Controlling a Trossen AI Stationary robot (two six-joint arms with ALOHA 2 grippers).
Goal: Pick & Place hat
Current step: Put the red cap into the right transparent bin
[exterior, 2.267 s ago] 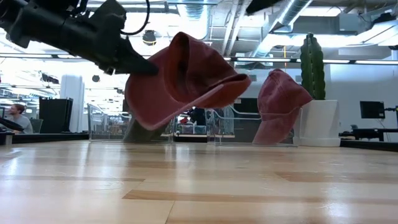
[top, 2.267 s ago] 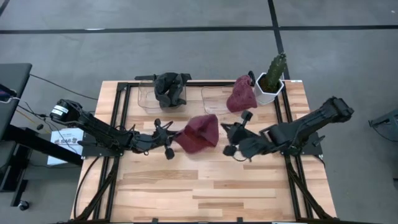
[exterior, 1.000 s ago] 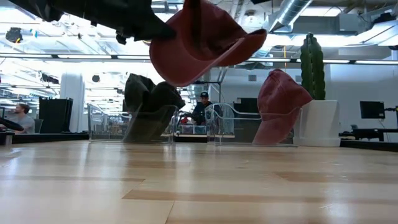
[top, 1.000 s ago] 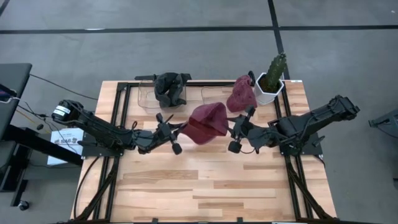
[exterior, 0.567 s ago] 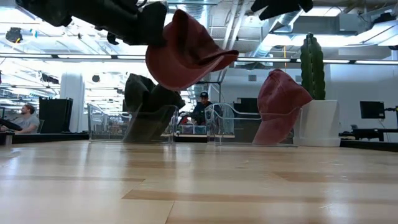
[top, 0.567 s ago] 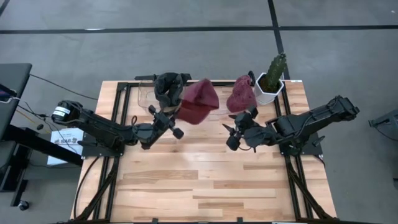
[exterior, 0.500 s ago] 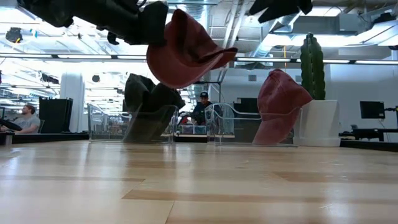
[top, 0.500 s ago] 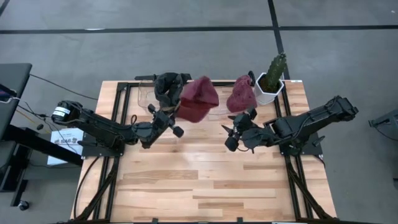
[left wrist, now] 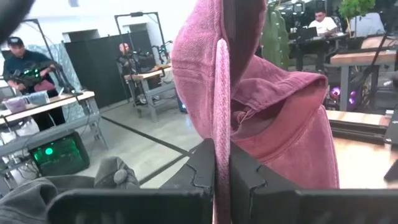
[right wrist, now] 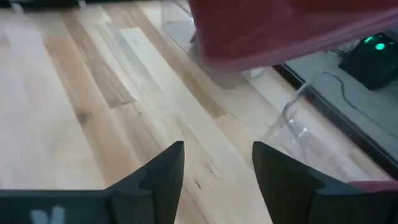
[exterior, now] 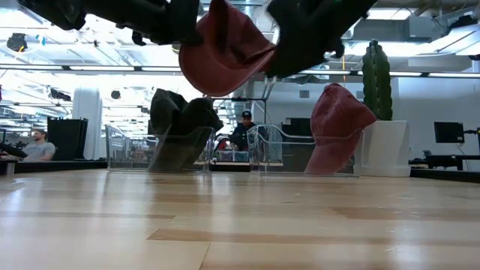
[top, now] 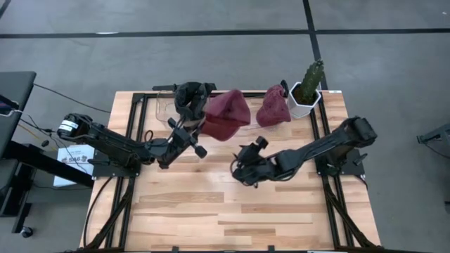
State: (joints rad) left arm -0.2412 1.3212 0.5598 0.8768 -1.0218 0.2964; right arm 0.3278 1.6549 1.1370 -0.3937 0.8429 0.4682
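My left gripper [top: 202, 131] is shut on a dark red hat [top: 225, 116] and holds it high over the table's far middle, between two clear bins. The hat also shows in the low view [exterior: 225, 52] and in the left wrist view [left wrist: 273, 112]. My right gripper [top: 240, 169] is open and empty near the table's middle, below and nearer than the hat. A second red hat [top: 273, 107] leans on the right bin. A black hat [top: 193, 98] sits in the left bin. My left gripper pinches a thin edge of the red hat [left wrist: 222, 106] between its two fingers. The fingers come about level from the table's left, slanting toward the far edge. The hat is lifted clear of the table and bins [exterior: 225, 52], and its body hangs beyond the fingertips.
Two clear bins [exterior: 120, 146] [exterior: 271, 150] stand at the far edge. A cactus in a white pot [top: 307, 88] stands at the far right. The bare wooden tabletop [top: 246, 211] takes up the near half. People sit in the room behind the table.
My left gripper has carried the red hat toward the far edge, keeping it high. My right gripper has gone from beside the hat toward the table's left and near edge, and its arm is now stretched out.
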